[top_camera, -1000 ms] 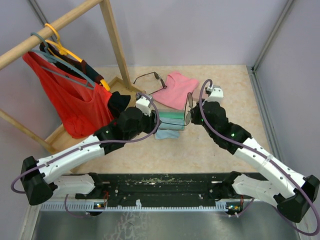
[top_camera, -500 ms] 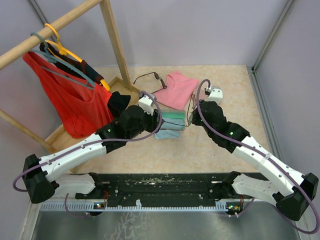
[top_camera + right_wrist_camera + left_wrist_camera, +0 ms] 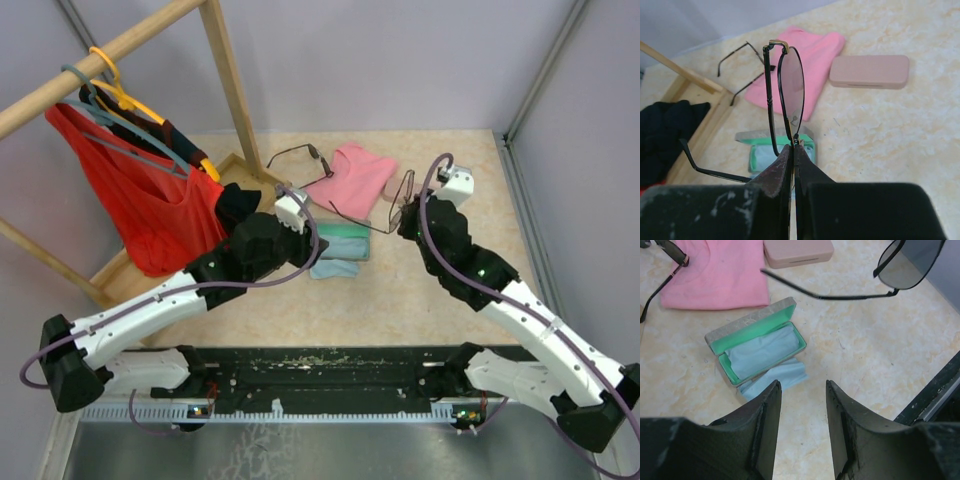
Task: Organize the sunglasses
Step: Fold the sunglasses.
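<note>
Right gripper [image 3: 792,150] is clenched on the rim of the first pair of sunglasses [image 3: 790,87]. The pair is up in the air, off the table [image 3: 420,300], above its middle and just right of the open grey case [image 3: 754,326], and one slim temple sticks out toward the left arm. Left gripper [image 3: 803,387] is released, fingers apart with nothing between them, hovering over the case's near side and touching nothing. The case lid is up, showing green lining. A light-blue cloth [image 3: 760,356] lies inside and more blue cloth spills out at the near side. The second pair of sunglasses [image 3: 669,249] lies flat toward the far edge of the table, at the left edge of the pink cloth [image 3: 715,275], with no gripper near it. The pink case [image 3: 869,71] sits closed toward the far edge, right of the pink cloth. Progress looks early to midway: one pair is picked up and one case is opened, but no glasses are in any case. What's left, as I judge it, is to fold the stuck-out temple, seat this pair in the grey case and shut it. Then the pink case needs opening, and the second pair has to be fetched and stowed.
</note>
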